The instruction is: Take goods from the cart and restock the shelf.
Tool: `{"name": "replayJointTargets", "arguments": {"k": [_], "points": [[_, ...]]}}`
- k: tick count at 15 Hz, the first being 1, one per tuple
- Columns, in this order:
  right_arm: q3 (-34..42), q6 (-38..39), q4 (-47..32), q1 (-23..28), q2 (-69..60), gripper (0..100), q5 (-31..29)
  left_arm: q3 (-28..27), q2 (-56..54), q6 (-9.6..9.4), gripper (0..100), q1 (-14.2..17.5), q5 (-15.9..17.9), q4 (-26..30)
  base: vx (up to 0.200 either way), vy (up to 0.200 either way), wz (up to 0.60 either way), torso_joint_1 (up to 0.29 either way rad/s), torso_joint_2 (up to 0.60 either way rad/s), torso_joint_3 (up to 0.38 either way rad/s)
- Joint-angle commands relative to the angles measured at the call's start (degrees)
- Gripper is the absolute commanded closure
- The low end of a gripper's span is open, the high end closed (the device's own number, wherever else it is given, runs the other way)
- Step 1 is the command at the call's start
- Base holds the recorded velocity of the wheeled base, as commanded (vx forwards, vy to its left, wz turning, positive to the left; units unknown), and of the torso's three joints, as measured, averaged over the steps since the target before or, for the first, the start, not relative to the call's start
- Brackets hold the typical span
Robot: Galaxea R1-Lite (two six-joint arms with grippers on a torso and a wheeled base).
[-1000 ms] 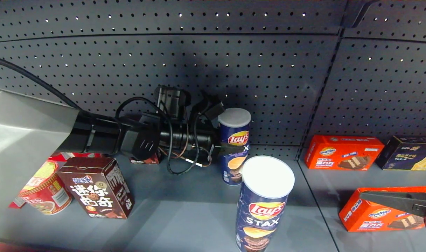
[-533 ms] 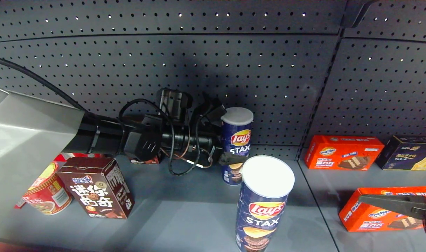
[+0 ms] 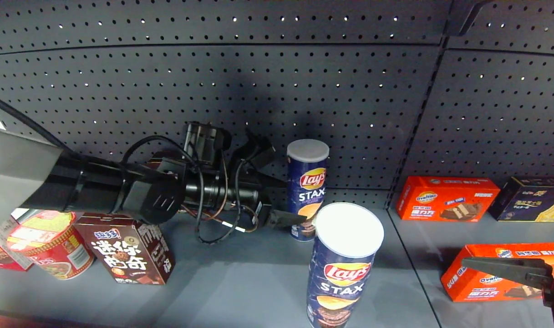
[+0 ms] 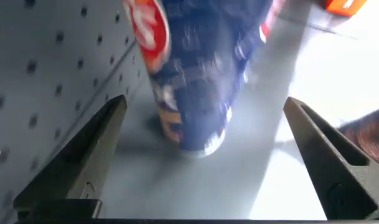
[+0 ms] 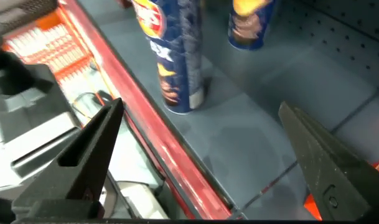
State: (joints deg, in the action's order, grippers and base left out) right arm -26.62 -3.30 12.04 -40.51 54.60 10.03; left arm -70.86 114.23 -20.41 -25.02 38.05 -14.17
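Note:
Two tall blue chip cans stand upright on the grey shelf [image 3: 240, 273]. The rear can [image 3: 307, 182] is close to the pegboard back wall; the front can [image 3: 343, 264] is nearer the shelf edge. My left gripper [image 3: 286, 202] is open just left of the rear can, its fingers apart from it. In the left wrist view that rear can [image 4: 201, 74] stands beyond the open left gripper [image 4: 205, 101]. My right gripper [image 3: 486, 265] hovers low at the right, open and holding nothing. The right wrist view shows the right gripper [image 5: 201, 109] facing the front can [image 5: 177, 50] and rear can [image 5: 251, 25].
A brown box [image 3: 131, 248] and a red noodle cup [image 3: 58, 248] sit under my left arm. To the right are two orange boxes [image 3: 445, 198] [image 3: 495, 278] and a dark box [image 3: 531, 199]. A red strip [image 5: 152, 143] marks the shelf's front edge.
My left gripper has let go of the rear can and drawn back to the left. The can stays upright by the back wall. The right gripper has barely shifted.

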Motion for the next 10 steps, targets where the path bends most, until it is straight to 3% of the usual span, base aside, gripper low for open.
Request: {"name": "replayJointTargets", "arguments": {"k": [1, 2, 4, 7, 8, 9, 10], "points": [[-0.01, -0.04, 0.17, 0.87, 2.26, 0, -0.36, 5.12, -5.94, 0.1, 0, 0.49, -2.45, 0.02, 0.0, 0.0, 0.0, 0.0, 0.0, 0.0], [-0.01, -0.04, 0.17, 1.05, 2.26, 0, -0.36, 5.39, -6.21, 0.1, 0, 0.49, -2.63, 0.1, 0.0, 0.0, 0.0, 0.0, 0.0, 0.0], [-0.45, -0.12, 0.35, 4.12, 3.49, 0, -0.28, 8.73, -9.72, 0.46, 0, 0.58, -8.43, 0.72, 0.0, 0.0, 0.0, 0.0, 0.0, 0.0], [-0.01, -0.12, 0.35, 4.39, 3.49, 0, -0.54, 9.69, -12.71, 2.04, 0, 0.05, -13.53, 1.25, 0.0, 0.0, 0.0, 0.0, 0.0, 0.0], [-0.01, -0.12, 0.35, 4.74, 3.58, 0, -0.98, 9.52, -13.68, 2.48, 0, -1.62, -20.64, 3.35, 0.0, 0.0, 0.0, 0.0, 0.0, 0.0], [-0.09, -0.12, 0.35, 4.91, 3.76, 0, -0.89, 9.6, -14.21, 2.48, 0, -2.67, -24.34, 3.71, 0.0, 0.0, 0.0, 0.0, 0.0, 0.0], [-0.09, -0.12, 0.35, 5.0, 3.85, 0, -0.89, 9.6, -14.29, 2.48, 0, -2.93, -24.95, 3.71, 0.0, 0.0, 0.0, 0.0, 0.0, 0.0]]}}
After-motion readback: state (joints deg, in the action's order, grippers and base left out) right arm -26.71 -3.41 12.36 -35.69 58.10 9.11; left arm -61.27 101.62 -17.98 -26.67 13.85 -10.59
